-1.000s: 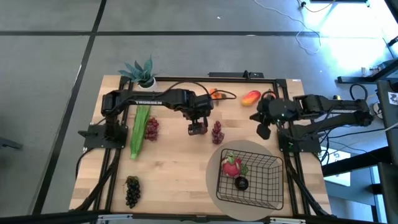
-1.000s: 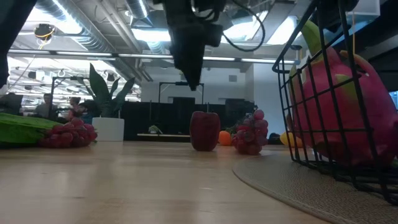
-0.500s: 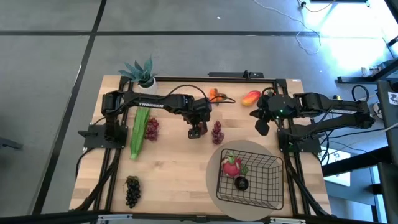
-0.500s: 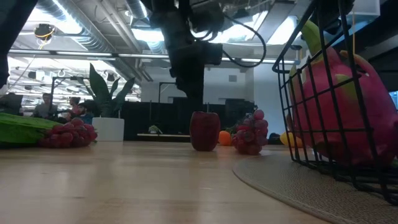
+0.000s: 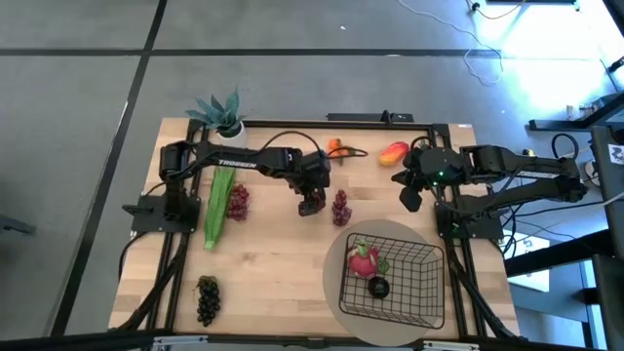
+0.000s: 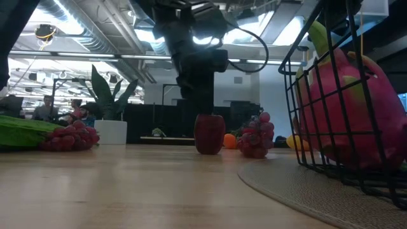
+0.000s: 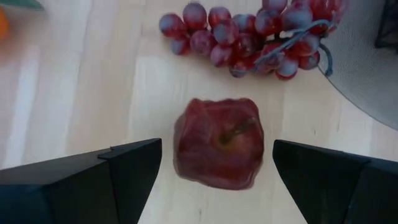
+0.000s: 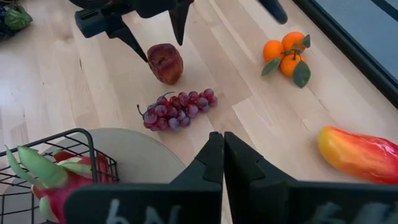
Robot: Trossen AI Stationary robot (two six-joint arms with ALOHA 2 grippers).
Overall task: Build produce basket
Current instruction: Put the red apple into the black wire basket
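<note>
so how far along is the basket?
Done: dragon fruit and a dark item beside it sit in the basket. In hand: left gripper, open, straddles the red apple, no grip yet. Left on the table: three grape bunches, leafy stalk, tangerines, mango. Right gripper waits shut.

The basket (image 5: pixel 392 280) stands on a round mat (image 5: pixel 336 261) at the table's (image 5: pixel 273 273) five o'clock, with a dragon fruit (image 5: pixel 364 259) inside. From the basket, an apple (image 5: pixel 310 205) lies at ten o'clock, a grape bunch (image 5: pixel 340 208) just beside it. A mango (image 5: pixel 393 152) and tangerines (image 5: pixel 336 147) lie at the table's twelve o'clock edge.
</note>
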